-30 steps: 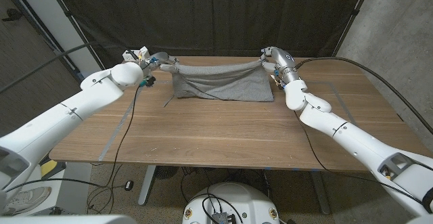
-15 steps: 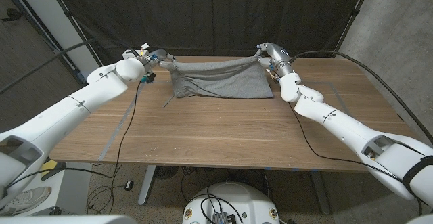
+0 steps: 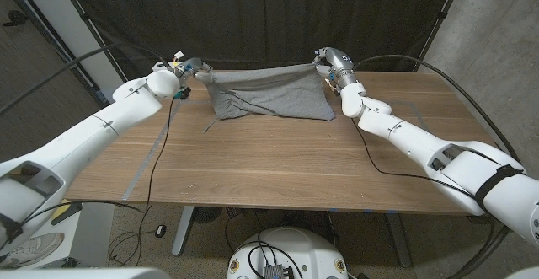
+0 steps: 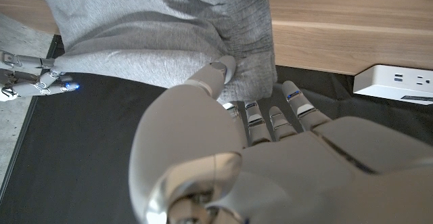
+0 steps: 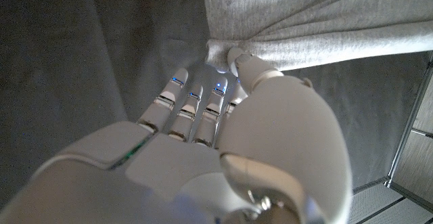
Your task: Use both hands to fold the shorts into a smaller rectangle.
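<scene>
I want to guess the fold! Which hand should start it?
Neither alone, probably. The left hand and right hand each pinch a top corner of the shorts, lifted evenly, so both should likely move together.

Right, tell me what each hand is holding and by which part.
Both hold the grey shorts. The left hand pinches one top corner and the right hand the other, stretching that edge above the table.

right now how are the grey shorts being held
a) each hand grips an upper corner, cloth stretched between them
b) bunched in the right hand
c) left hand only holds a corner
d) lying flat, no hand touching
a: the left hand and the right hand each pinch an upper corner of the shorts, whose top edge stretches between them while the lower part drapes onto the table.
</scene>
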